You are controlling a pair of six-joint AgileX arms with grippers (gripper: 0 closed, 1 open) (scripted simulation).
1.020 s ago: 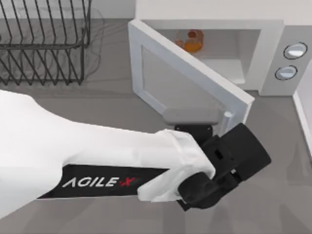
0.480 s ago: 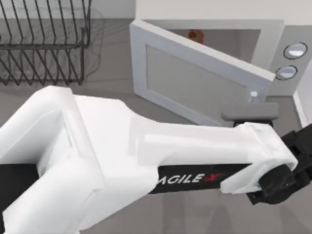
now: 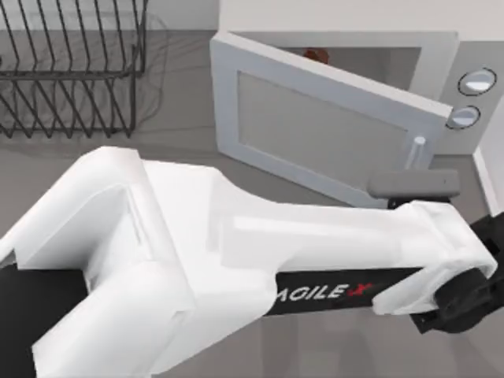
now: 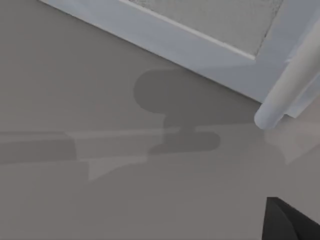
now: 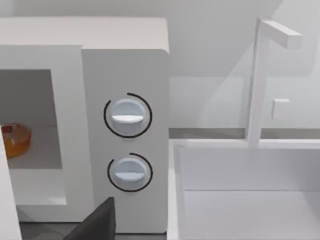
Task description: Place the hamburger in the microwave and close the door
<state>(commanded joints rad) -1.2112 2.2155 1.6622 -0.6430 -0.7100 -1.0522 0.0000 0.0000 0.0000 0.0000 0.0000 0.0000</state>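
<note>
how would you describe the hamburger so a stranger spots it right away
Find the big white microwave at the back of the table. Look inside its cavity, behind the half-open door: the hamburger is the small rounded orange thing there, the only colourful item among white and grey.

"agilex" in white and red lettering on the left arm's [image 3: 236, 260] black panel

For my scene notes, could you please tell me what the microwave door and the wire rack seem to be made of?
The door looks like smooth matte white plastic or painted metal around a flat grey window, perhaps tinted glass; its handle is a pale glossy cylinder. The wire rack looks like thin dark metal rods, possibly coated.
</note>
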